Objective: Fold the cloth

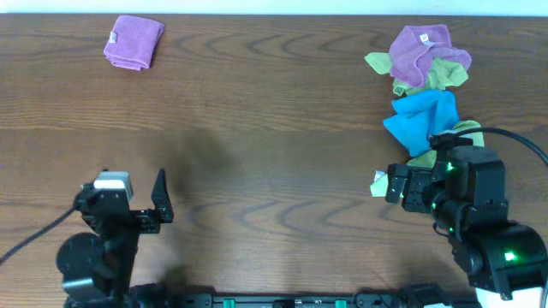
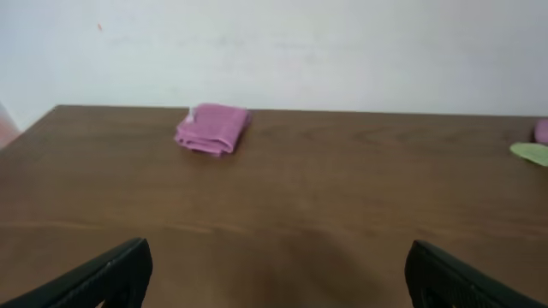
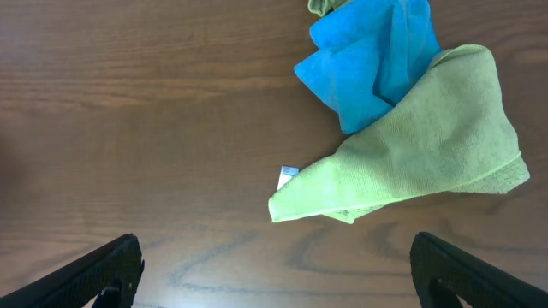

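Observation:
A pile of unfolded cloths lies at the right of the table: a purple cloth (image 1: 421,50) at the back, an olive cloth (image 1: 441,75), a blue cloth (image 1: 421,120) and a light green cloth (image 3: 419,158) nearest my right arm. The blue cloth also shows in the right wrist view (image 3: 370,60). My right gripper (image 3: 274,275) is open and empty, high above the table. A folded purple cloth (image 1: 134,42) lies at the far left; it also shows in the left wrist view (image 2: 212,128). My left gripper (image 2: 276,275) is open and empty near the front edge.
The brown wooden table (image 1: 274,154) runs to a white wall at the back. A small white tag (image 3: 288,177) sticks out at the green cloth's corner. Both arm bases stand at the front edge.

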Available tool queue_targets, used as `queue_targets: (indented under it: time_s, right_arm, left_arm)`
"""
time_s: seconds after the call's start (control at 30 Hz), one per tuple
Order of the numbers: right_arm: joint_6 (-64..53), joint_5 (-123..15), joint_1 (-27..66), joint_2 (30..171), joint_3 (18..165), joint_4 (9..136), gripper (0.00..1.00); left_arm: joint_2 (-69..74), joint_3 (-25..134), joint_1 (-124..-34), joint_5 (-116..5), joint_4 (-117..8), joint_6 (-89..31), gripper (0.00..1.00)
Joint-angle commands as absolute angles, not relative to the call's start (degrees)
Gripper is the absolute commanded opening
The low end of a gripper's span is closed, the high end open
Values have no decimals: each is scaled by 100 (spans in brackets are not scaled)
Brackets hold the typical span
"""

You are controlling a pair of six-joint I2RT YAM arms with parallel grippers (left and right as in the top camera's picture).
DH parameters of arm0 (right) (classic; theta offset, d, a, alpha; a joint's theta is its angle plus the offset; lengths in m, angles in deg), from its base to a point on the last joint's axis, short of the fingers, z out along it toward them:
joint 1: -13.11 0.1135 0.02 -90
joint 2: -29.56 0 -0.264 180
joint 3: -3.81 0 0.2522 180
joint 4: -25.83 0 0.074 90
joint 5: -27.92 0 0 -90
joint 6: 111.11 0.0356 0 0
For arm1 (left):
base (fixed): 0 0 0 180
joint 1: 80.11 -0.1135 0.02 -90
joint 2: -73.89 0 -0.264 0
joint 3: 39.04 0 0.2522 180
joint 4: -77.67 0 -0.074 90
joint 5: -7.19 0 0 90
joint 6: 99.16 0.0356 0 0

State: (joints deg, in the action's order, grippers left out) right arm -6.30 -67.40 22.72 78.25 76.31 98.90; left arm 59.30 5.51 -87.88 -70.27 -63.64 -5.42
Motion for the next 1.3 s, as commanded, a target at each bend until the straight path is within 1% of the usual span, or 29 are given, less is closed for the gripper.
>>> queue_targets:
  time_s: [0.0, 0.17, 0.37, 0.5, 0.67, 1.07, 1.27]
  right_arm:
    - [-700, -6808, 2250, 7811, 7637, 9899, 99]
    - [-700, -6808, 2250, 7811, 7637, 9899, 99]
    - [-700, -6808, 2252, 7811, 7637, 9899, 99]
    - [-702, -6808, 2250, 7811, 7637, 9899, 99]
    - [-700, -6808, 2250, 7811, 7637, 9899, 99]
    - [-700, -6808, 2250, 7811, 7640, 9899, 99]
    - [-702, -6808, 2250, 7811, 7637, 9899, 99]
  left_arm:
    - [6356, -39, -8751, -6951, -6672, -858, 95]
    - [6741, -732, -8454, -7051, -7160, -926, 95]
    - [6896, -990, -8211, -7984, -7260, -1097, 95]
    - [6957, -1171, -8200, -8343, -7263, -1248, 95]
    - [6990, -1473, -8200, -8341, -7319, -1464, 95]
    - [6997, -2428, -8200, -8341, -8580, -1748, 95]
    - [7045, -2502, -8202, -8371, -8432, -1914, 95]
